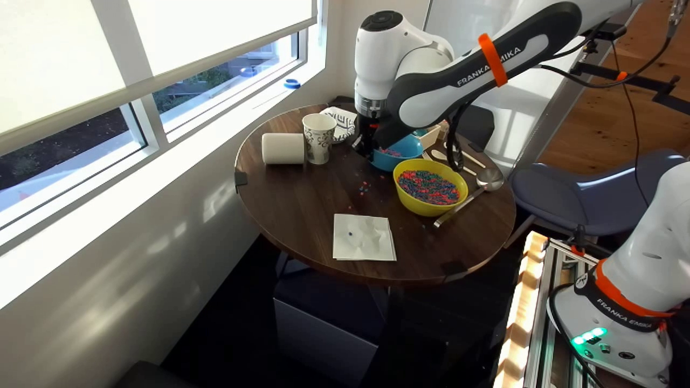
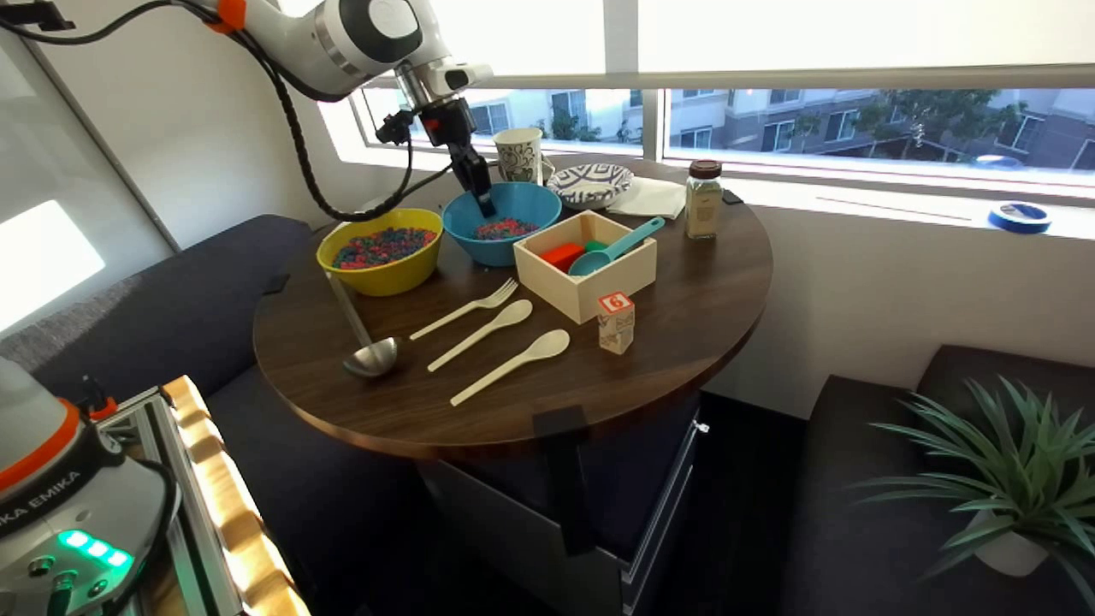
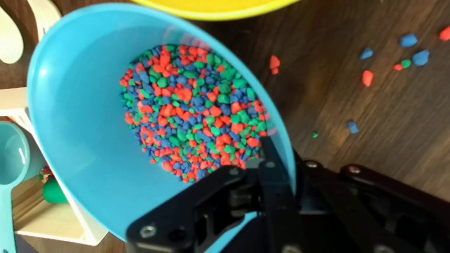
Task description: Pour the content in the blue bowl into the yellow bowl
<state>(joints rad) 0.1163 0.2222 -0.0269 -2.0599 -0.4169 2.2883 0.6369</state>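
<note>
Turquoise, plastic-looking: the blue bowl (image 3: 81, 133), left and centre of the wrist view, rim reading as a stretched oval. At lower right the gripper (image 3: 283, 150), fingers narrow on its wall, 1 inside and 1 outside. Red, green and blue bits (image 3: 197, 105) lie in that bowl, gathered toward the upper-right wall. The yellow bowl (image 3: 218, 8) is just beside, top centre; rims touching or apart, cannot tell. Wooden box (image 3: 89, 230) just beside, at left and lower left. Widest stretch of table (image 3: 323, 98) runs along the right side, loose bits (image 3: 421, 58) scattered there.

Views compared: wrist view gives only an edge of the yellow bowl; both exterior views show a broad bed of similar bits inside it. A fork (image 2: 492, 299) and 2 spoons (image 2: 539, 349) lie full length near the centre of an exterior view; the wrist view gives only ends, upper left. Paper squares (image 1: 364, 237) show at lower centre of an exterior view. Blue bowl's base: on or off the table, cannot tell.

Surface and room: round, dark wood; ladle (image 1: 489, 180) near the right edge in an exterior view. Window (image 1: 210, 89) and pale blind (image 1: 64, 48), upper left; potted plant (image 2: 1009, 479), lower right of an exterior view.
</note>
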